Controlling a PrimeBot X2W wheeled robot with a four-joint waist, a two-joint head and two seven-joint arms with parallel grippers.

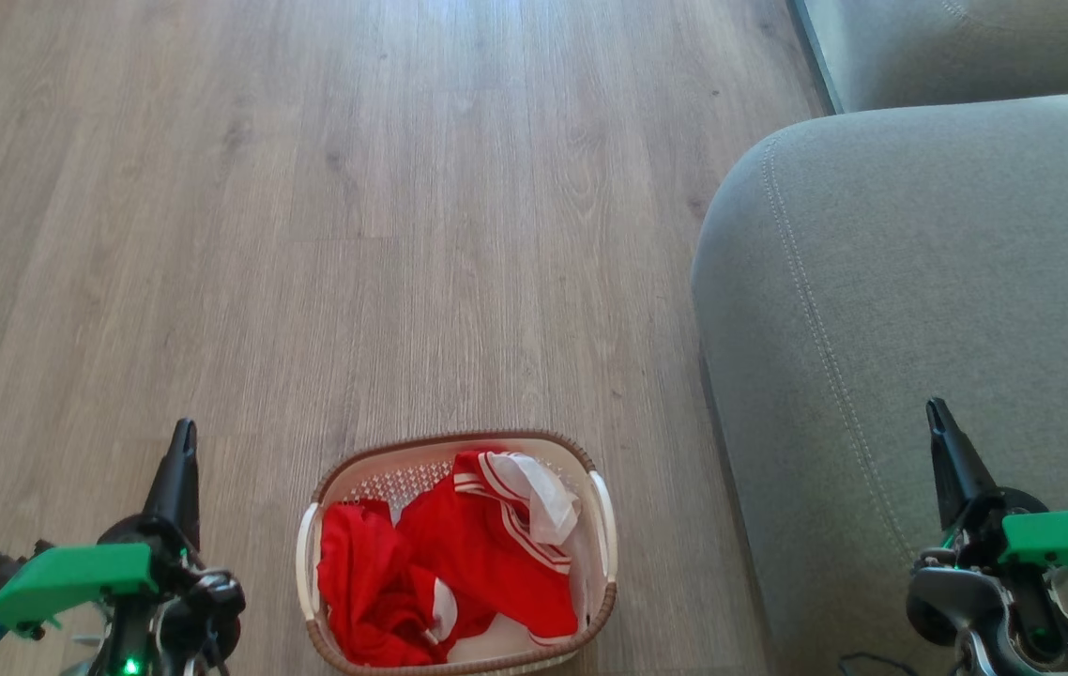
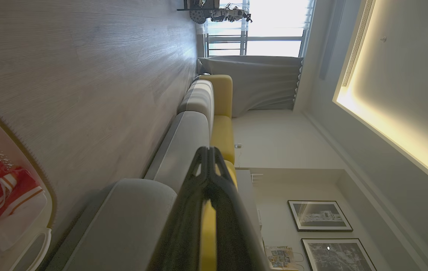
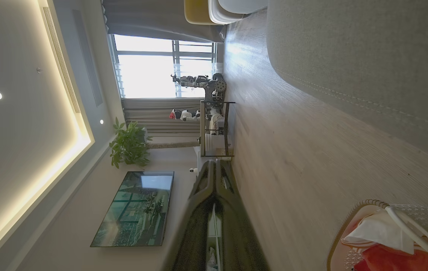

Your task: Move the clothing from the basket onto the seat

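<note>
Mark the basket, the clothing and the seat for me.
basket [image 1: 393, 485]: head view, bare perforated far wall.
clothing [image 1: 487, 554]: head view, red fabric in the middle of the pile.
seat [image 1: 928, 282]: head view, grey cushion top.

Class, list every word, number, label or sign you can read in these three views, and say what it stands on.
No text reads clearly.
On the clothing in the basket: no lettering or number shows among the folds.
On the printed sheet low in the left wrist view: print too small and blurred to read.
On the framed pictures beside it: nothing legible.
</note>
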